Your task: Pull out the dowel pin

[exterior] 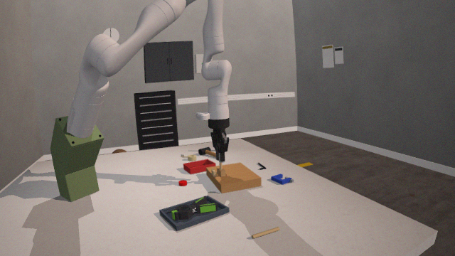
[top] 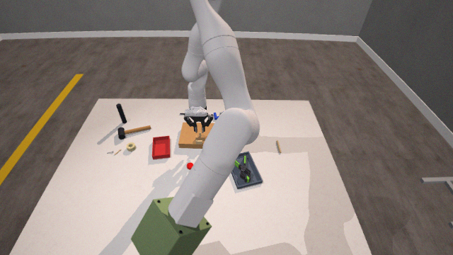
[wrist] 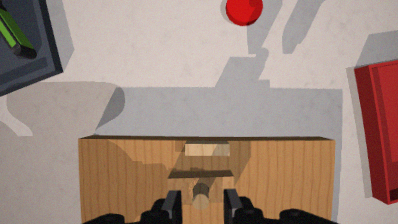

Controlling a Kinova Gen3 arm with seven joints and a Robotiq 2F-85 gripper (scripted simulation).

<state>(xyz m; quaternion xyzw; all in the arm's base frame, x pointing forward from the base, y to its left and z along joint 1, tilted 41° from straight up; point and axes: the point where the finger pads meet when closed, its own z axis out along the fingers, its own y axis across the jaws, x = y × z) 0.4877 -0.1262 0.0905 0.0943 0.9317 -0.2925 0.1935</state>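
Note:
The wooden bench board lies mid-table. The pale bench stop sits at the board's edge, and the small wooden block lies a little way off it. The dowel pin stands upright in the block. My gripper points straight down over the pin. Its fingers are partly open on either side of the pin, with a small gap on each side. The green and black spring clamp lies in a dark tray, away from the board.
A red disc lies on the table before the board. A red tray stands beside it. A blue piece, a loose dowel, a mallet and a black cylinder lie around.

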